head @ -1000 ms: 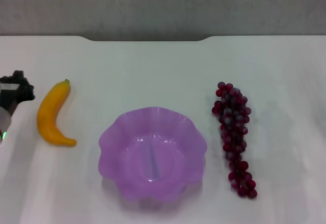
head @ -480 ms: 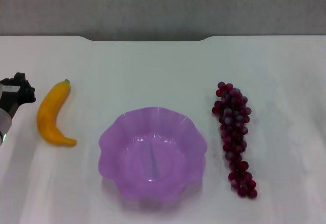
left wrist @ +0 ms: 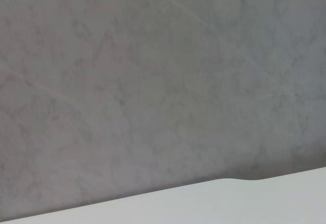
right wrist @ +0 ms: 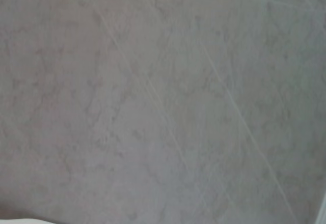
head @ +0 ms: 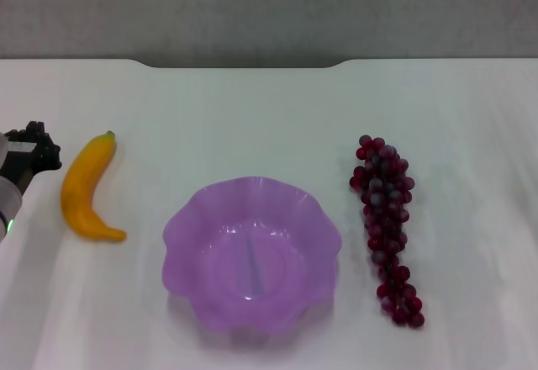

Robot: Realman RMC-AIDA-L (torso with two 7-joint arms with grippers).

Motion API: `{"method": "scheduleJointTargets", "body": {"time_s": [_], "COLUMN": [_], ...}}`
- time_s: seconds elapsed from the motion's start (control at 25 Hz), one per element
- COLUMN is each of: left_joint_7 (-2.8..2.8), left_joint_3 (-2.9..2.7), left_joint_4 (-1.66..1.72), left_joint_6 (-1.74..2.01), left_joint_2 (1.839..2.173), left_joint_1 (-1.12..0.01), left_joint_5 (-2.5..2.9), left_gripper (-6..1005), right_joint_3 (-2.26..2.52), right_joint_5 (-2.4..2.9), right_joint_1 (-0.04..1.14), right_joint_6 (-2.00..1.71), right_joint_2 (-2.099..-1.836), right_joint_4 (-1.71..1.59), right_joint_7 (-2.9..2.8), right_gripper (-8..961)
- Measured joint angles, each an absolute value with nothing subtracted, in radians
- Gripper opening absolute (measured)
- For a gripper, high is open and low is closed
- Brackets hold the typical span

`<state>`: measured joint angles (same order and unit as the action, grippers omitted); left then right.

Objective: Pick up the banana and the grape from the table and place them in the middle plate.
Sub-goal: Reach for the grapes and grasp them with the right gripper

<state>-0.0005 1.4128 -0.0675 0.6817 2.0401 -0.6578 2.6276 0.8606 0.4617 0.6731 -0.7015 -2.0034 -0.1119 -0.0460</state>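
Note:
In the head view a curved yellow-orange banana (head: 84, 189) with a green tip lies on the white table (head: 252, 118) at the left. A light purple scalloped plate (head: 252, 254) sits in the middle, empty. A long bunch of dark red-purple grapes (head: 387, 227) lies to its right. My left gripper (head: 29, 147) shows at the left edge, just left of the banana and apart from it. The right gripper is out of view. The wrist views show only a grey wall and a strip of table (left wrist: 229, 203).
The table's far edge has a notch (head: 244, 64) against a grey wall (head: 269, 8). Bare tabletop lies between the plate and each fruit and behind the plate.
My left gripper has hardly moved at the frame's edge. The banana, grapes and plate have not moved.

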Motion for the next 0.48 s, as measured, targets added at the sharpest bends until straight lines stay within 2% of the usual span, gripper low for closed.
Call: {"method": "scheduleJointTargets", "body": {"time_s": [0.36,0.48], "left_joint_7": [-0.006,-0.004], "left_joint_3": [1.414,1.414], "left_joint_4": [-0.067,-0.067], "left_joint_6": [0.681,0.685], "left_joint_2": [2.040,2.040], "left_joint_1": [-0.658,-0.658], "left_joint_5": [2.604,2.573], "left_gripper": [78,168], "right_joint_3": [0.861,0.861], "right_joint_5": [0.462,0.462], "right_joint_1": [0.680,0.686], "right_joint_6": [-0.701,-0.697], "right_joint_2": [-2.003,-2.003], "right_joint_4": [-0.113,-0.112], "right_joint_7": [-0.046,-0.046], "right_gripper": [269,341]}}
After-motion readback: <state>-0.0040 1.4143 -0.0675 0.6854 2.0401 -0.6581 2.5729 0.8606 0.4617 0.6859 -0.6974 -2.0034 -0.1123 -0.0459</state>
